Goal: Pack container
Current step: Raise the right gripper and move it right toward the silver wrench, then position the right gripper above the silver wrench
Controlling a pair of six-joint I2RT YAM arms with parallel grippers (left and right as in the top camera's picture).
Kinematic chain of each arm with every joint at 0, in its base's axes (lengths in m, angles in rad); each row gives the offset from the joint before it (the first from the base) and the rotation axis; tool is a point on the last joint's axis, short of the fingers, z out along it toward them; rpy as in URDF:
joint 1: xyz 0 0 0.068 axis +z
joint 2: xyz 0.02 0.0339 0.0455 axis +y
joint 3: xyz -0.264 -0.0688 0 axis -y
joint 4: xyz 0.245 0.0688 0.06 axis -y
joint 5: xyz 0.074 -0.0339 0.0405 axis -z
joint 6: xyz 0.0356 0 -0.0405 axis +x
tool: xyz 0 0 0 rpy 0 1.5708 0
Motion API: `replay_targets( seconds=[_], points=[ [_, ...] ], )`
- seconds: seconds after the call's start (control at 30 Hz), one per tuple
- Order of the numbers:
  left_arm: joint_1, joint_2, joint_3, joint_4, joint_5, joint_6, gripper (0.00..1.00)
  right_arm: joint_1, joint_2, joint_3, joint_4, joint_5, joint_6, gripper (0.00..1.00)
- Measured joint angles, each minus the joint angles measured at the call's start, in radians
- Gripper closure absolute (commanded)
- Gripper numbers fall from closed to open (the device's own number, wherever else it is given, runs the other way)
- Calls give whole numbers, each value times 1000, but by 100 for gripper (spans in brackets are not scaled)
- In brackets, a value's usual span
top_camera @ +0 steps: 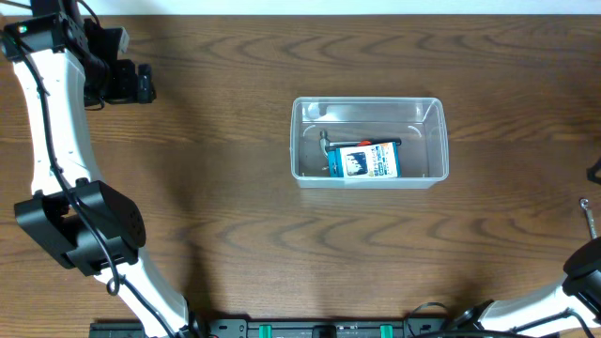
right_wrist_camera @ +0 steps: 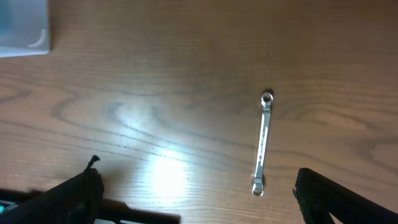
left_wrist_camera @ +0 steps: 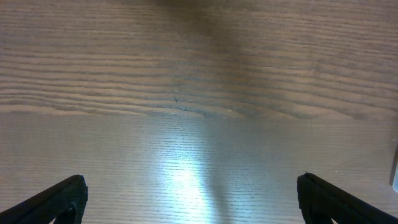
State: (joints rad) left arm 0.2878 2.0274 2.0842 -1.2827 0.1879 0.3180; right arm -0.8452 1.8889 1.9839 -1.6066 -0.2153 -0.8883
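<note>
The container (top_camera: 299,141) sits near the middle of the worktop (top_camera: 216,188), with a card pack (top_camera: 367,161) and a metal piece (top_camera: 325,143) inside. It is thin clear plastic, which I judge light, slick and flexible, so I would hold it by a rim wall. A small wrench (right_wrist_camera: 262,143) lies at its 4 o'clock, near the worktop's edge. It looks stiff and flat, best pinched at the shank. My left and right jaws stand wide, holding nothing. There is bare room all round.
</note>
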Motion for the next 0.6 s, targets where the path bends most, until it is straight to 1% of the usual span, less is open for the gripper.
replay_targets(
  seconds=[0.13,0.33,0.43,0.6],
  points=[
    [0,0,0,1,0,0,2,-27,-1,-47,40,-2,18,1],
    [0,0,0,0,0,0,2,-30,-1,-180,71,7,34,1],
    [0,0,0,0,0,0,2,-29,-1,-244,115,26,69,1],
    [0,0,0,0,0,0,2,-29,-1,-334,130,44,134,1]
  ],
)
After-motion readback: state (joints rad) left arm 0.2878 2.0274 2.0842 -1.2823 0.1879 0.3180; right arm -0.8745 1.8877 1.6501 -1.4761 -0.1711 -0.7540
